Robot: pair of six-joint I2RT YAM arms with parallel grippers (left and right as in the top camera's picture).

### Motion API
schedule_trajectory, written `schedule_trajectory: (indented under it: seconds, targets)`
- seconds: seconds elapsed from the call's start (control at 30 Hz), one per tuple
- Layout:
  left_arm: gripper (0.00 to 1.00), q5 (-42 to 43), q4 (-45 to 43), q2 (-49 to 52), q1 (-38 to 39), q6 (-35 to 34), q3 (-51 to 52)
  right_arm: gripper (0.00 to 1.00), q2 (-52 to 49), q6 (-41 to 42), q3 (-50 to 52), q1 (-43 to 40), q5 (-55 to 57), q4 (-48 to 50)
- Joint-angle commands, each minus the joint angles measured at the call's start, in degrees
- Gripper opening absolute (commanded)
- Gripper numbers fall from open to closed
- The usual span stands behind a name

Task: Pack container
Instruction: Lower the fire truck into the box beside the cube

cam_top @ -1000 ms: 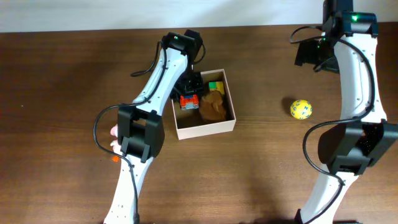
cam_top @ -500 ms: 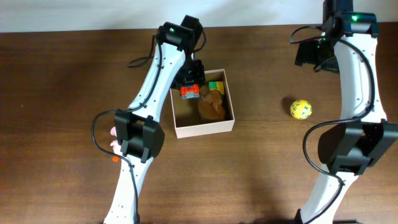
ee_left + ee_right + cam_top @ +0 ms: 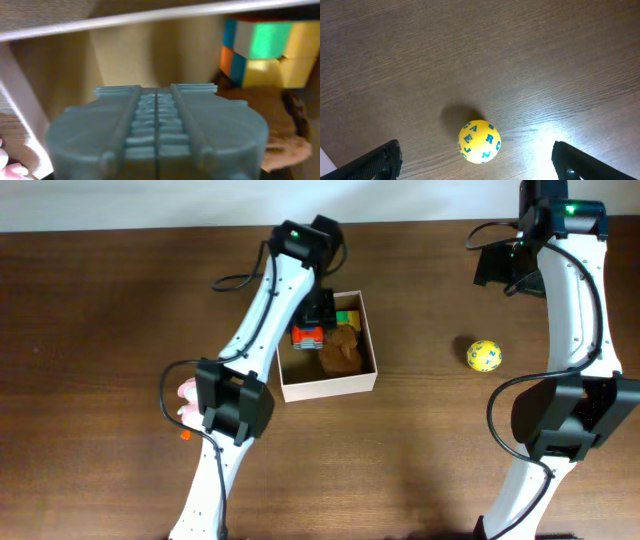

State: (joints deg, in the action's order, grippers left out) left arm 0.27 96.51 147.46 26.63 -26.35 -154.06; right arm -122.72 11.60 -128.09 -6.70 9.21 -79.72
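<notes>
Tabletop (image 3: 90, 330) of dark brown wood fills the overhead view, and both arms reach in from the near edge. The left arm (image 3: 262, 320) bends over the container (image 3: 330, 386), which sits on the tabletop left of centre, well apart from the right arm (image 3: 578, 300). The container lies flat with its open top facing up. It is square, so no side reads as a long axis, and its walls are turned slightly off the tabletop's edges, the near wall rising a little toward the right.

The left end effector (image 3: 157, 135) is down inside the container, its fingers partly open. The right end effector (image 3: 497, 268) hangs over the far right of the tabletop with its fingers spread wide.

A brown soft toy (image 3: 343, 352) fills the container's right half, with a colour cube (image 3: 265, 50) in the far right corner beside it. An orange-red piece (image 3: 307, 336) shows right at the left end effector; whether they touch cannot be told. A yellow ball (image 3: 479, 141) with blue letters rests alone on the tabletop to the container's right.
</notes>
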Motion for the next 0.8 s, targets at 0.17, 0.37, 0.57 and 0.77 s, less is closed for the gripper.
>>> schedule_trajectory:
  seconds: [0.17,0.37,0.57,0.77]
  targets:
    - [0.61,-1.64,0.2,-0.24,0.37,0.07,-0.92,0.99,0.74,-0.22,-0.72,0.28,0.9,-0.02]
    - [0.53,-1.86,0.2,-0.24,-0.66,0.09,-0.92,0.99,0.74,-0.22,-0.72,0.28,0.92,-0.02]
    - [0.53,-4.61,0.11,-0.22,-0.66,0.07,0.5,0.99,0.74,-0.22,-0.72,0.28,0.92,-0.02]
    - [0.54,-4.63,-0.48,0.0,-1.31,0.07,1.25,0.99,0.74,-0.22,-0.72,0.28,0.92,-0.02]
